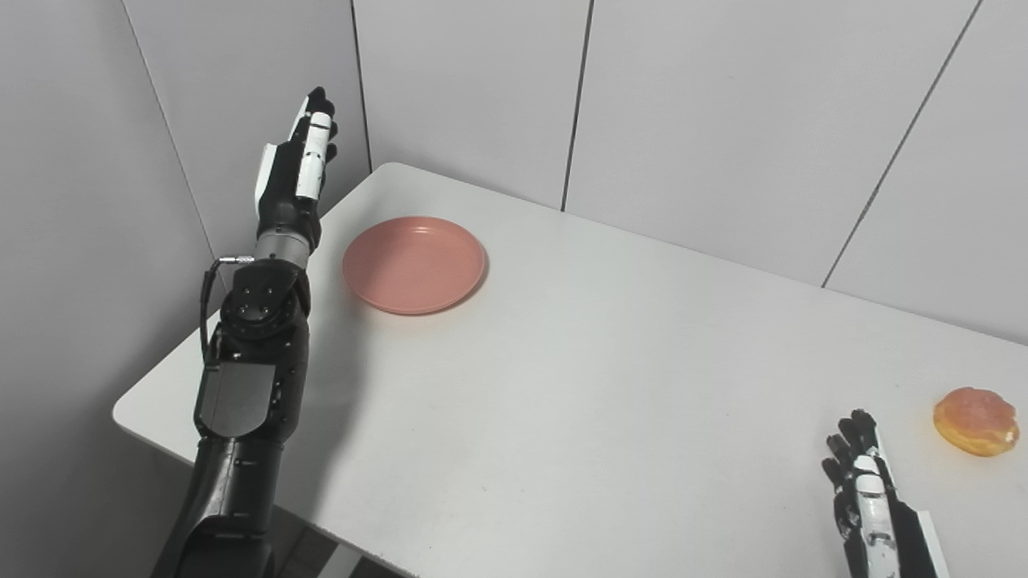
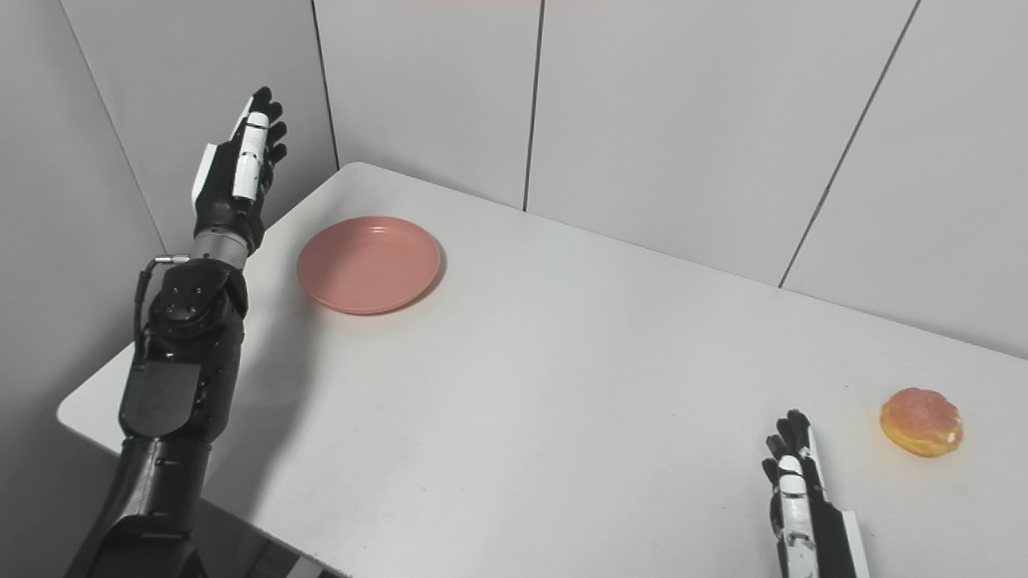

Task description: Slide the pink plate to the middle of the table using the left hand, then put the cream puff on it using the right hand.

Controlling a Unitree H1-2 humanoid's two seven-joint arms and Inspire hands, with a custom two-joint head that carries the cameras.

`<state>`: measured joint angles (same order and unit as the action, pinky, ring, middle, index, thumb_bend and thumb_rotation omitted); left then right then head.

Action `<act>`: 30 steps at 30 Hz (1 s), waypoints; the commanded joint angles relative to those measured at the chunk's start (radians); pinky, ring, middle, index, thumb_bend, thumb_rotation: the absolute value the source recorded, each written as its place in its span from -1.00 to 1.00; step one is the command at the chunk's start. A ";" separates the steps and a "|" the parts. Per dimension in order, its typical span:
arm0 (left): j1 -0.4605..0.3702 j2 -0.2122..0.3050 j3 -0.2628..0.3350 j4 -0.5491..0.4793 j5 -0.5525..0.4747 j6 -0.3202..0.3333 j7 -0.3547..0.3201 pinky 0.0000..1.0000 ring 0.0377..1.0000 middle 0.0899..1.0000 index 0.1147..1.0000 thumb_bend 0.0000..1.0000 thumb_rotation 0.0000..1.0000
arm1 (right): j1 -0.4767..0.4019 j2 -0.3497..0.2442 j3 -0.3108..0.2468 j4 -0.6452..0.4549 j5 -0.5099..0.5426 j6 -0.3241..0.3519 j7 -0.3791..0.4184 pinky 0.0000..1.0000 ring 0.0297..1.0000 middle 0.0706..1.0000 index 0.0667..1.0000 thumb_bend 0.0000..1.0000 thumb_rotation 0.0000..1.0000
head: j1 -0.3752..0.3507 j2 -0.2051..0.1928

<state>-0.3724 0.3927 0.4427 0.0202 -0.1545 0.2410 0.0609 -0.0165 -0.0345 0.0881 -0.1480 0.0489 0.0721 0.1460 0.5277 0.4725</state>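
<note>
While our left hand (image 1: 293, 172) hangs raised at upper left, fingers straight and holding nothing, the pink plate (image 1: 414, 264) lies bare on the table (image 1: 578, 361) just right of it. At lower right our right hand (image 1: 863, 490) rests outstretched, holding nothing, near the cream puff (image 1: 976, 421).

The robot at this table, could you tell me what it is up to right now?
Nothing is being held yet. The left hand is raised with its fingers straight, beside the table's far left corner and left of the empty pink plate, without touching it. The plate sits near that corner, not in the middle of the white table. The right hand is low at the near right, open, with the cream puff lying a little to its right, untouched.
</note>
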 commanded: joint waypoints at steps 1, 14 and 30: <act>-0.038 0.047 0.009 -0.011 -0.020 -0.036 -0.014 0.98 0.98 0.97 0.93 -0.12 1.00 | -0.024 0.002 -0.001 -0.037 0.006 0.008 0.000 1.00 1.00 1.00 1.00 -1.00 1.00 | -0.001 0.001; -0.015 0.068 0.038 0.039 -0.085 -0.003 -0.032 0.99 0.99 0.99 0.94 -0.20 1.00 | -0.023 -0.001 -0.003 -0.040 0.007 0.011 -0.002 1.00 1.00 1.00 1.00 -1.00 1.00 | 0.004 0.007; -0.018 0.061 0.046 0.138 -0.083 -0.043 -0.002 0.98 0.97 0.95 0.93 -0.30 1.00 | -0.020 -0.004 -0.004 -0.057 0.014 0.023 0.001 1.00 1.00 1.00 1.00 -1.00 1.00 | 0.005 0.016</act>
<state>-0.3575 0.4318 0.4851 0.1750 -0.2363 0.2479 0.0528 -0.0164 -0.0366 0.0872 -0.1638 0.0557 0.0950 0.1462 0.5338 0.4878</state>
